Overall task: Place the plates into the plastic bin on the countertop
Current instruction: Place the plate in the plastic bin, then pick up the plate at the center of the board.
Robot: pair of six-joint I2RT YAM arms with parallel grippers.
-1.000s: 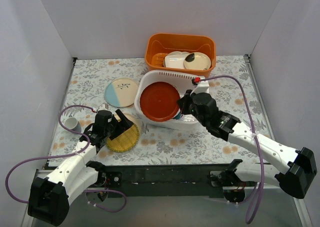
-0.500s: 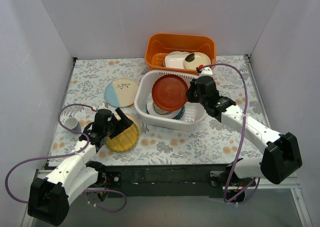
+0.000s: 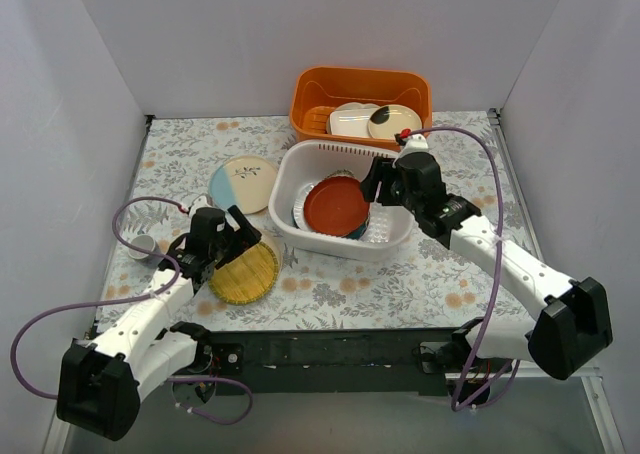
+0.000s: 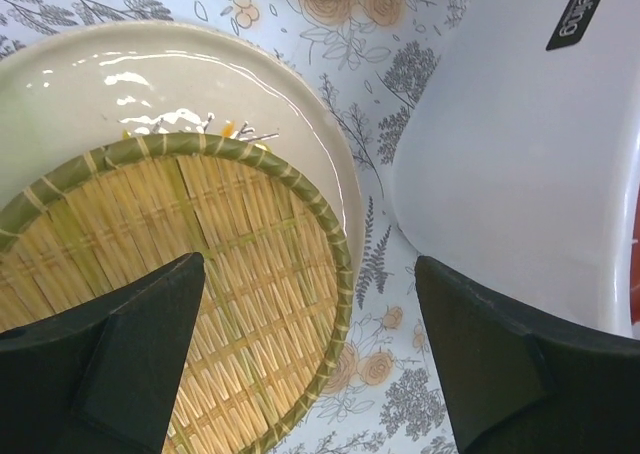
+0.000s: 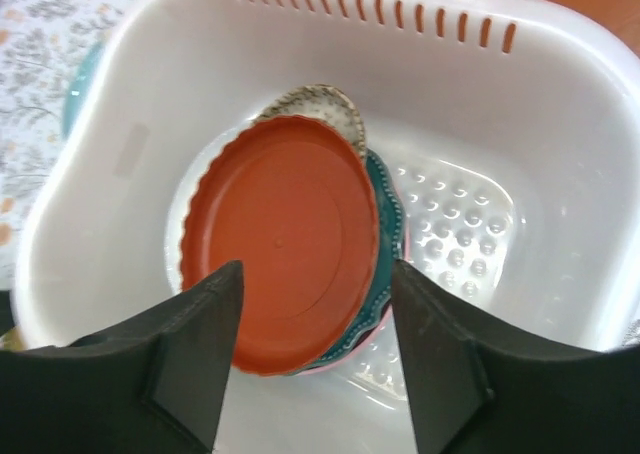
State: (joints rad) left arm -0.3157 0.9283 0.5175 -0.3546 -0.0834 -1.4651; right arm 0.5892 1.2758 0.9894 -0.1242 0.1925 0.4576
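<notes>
the yellow plate point(image 4: 180, 274) lies flat on a cream plate point(image 4: 150, 84) near the counter's point(image 3: 400, 274) front-left corner, its rim straight below the left gripper's point(image 4: 310, 274) wide jaws, while the right gripper point(image 5: 315, 284) hangs open over the red plate point(image 5: 280, 244) inside the bin point(image 3: 290, 169).

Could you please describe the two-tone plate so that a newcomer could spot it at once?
Start at the white bin in the middle of the flowered table. Just left of it a round plate lies flat on the cloth. It alone is half light blue, half cream, unlike the yellow woven plate nearby.
</notes>
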